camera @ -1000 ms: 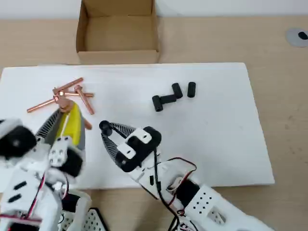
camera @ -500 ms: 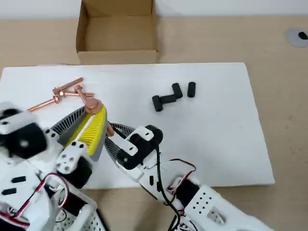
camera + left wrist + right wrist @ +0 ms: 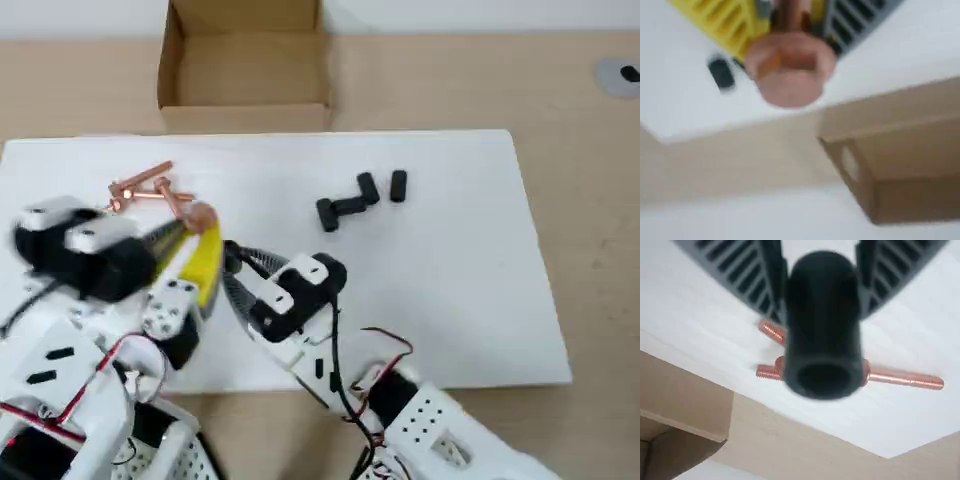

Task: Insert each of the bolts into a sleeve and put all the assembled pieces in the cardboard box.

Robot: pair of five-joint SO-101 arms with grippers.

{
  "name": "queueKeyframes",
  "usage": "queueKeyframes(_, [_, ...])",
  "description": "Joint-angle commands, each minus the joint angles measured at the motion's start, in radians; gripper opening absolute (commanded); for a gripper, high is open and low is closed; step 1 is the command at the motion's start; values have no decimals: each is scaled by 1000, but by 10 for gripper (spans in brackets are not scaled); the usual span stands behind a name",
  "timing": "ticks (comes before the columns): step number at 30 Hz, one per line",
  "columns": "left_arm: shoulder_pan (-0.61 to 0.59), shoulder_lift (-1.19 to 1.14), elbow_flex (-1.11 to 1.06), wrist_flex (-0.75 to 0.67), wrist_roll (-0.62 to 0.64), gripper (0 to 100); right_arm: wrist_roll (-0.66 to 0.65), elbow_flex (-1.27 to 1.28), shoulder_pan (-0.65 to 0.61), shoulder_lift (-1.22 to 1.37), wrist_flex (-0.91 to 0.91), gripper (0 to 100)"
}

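Centrally, a white sheet (image 3: 440, 300) is spread on the counter (image 3: 590, 200), the cardboard box (image 3: 245, 70) beyond it. A bolt (image 3: 790, 70) is clamped in the left pincer (image 3: 790, 20), a sleeve (image 3: 822, 330) in the right pincer (image 3: 822, 270); spare bolts (image 3: 150, 188) and spare sleeves (image 3: 355, 200) are scattered there.

Copper bolt (image 3: 790, 70) clamped between the jaws

We count five black sleeves: four loose sleeves (image 3: 350, 206) and one held sleeve (image 3: 822, 325). We count five copper bolts: four loose bolts (image 3: 905, 379), one held bolt (image 3: 790, 67). One cardboard box (image 3: 245, 118).
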State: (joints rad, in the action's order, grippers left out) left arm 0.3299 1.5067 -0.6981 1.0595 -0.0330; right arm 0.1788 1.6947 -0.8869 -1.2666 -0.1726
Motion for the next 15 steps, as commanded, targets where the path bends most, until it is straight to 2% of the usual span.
queueKeyframes(1, [-77, -4, -12, -68, 61, 5, 8, 1, 10, -18, -26, 9])
queueKeyframes(7, [-29, -4, -40, -78, 138, 5, 8, 1, 7, -18, -28, 9])
queueKeyframes(15, [-20, -5, -141, -201, 153, 5, 8, 1, 5, -18, -28, 9])
